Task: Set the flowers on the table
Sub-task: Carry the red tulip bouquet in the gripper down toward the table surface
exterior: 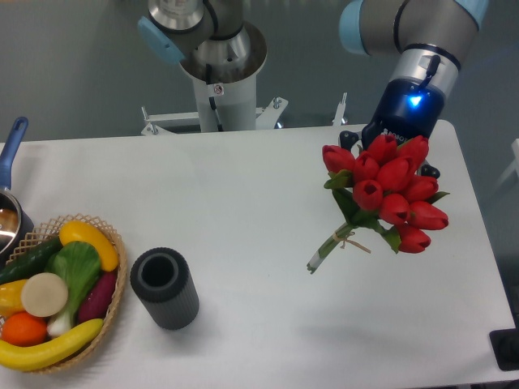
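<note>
White table (259, 203) carrying a wicker basket (109, 320) of produce at front left, a dark ribbed cylinder (165, 289) just beside it, a blue-handled pot (10, 212) at the left edge.

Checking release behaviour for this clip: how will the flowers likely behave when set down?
The flowers look top-heavy, with many blooms over thin stems, so they would probably tip flat rather than stand. The string probably keeps them together. The gripper is largely visible just above the blooms, and it is holding the bouquet.
</note>
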You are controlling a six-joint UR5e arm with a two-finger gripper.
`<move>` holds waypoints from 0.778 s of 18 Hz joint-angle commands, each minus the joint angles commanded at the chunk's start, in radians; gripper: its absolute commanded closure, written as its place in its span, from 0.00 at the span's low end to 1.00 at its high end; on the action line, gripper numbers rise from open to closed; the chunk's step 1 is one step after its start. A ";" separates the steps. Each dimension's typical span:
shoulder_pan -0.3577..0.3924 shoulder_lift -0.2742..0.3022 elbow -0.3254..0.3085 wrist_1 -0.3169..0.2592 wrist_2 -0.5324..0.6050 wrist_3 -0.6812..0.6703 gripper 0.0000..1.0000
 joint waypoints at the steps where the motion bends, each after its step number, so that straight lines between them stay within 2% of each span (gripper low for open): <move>1: -0.005 0.009 -0.009 0.000 0.008 0.003 0.71; 6: -0.003 0.041 -0.028 -0.003 0.073 0.008 0.71; 11: -0.028 0.086 -0.029 -0.012 0.372 0.006 0.71; 14: -0.093 0.092 -0.031 -0.054 0.567 0.011 0.72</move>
